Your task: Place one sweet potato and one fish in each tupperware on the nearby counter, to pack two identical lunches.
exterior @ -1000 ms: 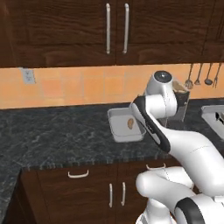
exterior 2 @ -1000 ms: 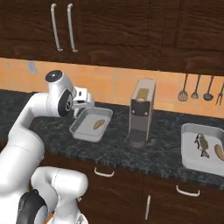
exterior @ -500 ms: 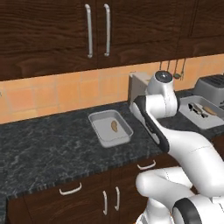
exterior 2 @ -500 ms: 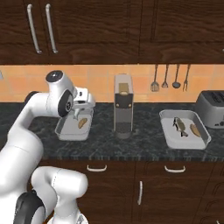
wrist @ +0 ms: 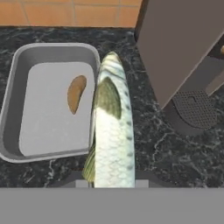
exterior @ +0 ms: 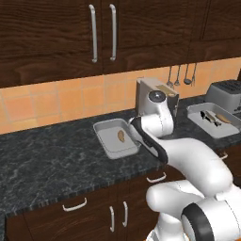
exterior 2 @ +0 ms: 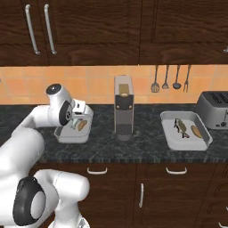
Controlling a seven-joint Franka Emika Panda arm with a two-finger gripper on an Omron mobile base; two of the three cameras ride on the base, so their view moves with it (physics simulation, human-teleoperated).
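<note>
Currently the pincer (wrist: 108, 181) pinches a fish (wrist: 111, 131) beside the sweet-potato tupperware (wrist: 13, 83).

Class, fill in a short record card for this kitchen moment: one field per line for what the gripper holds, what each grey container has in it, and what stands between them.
gripper: shut on the long silver-green scaly fish, held over the black speckled stone counter
left grey rectangular tupperware: one small orange-brown sweet potato, no fish yet
right grey rectangular tupperware: one dark fish and one sweet potato
between them: tall grey coffee machine
far right: silver toaster
</note>
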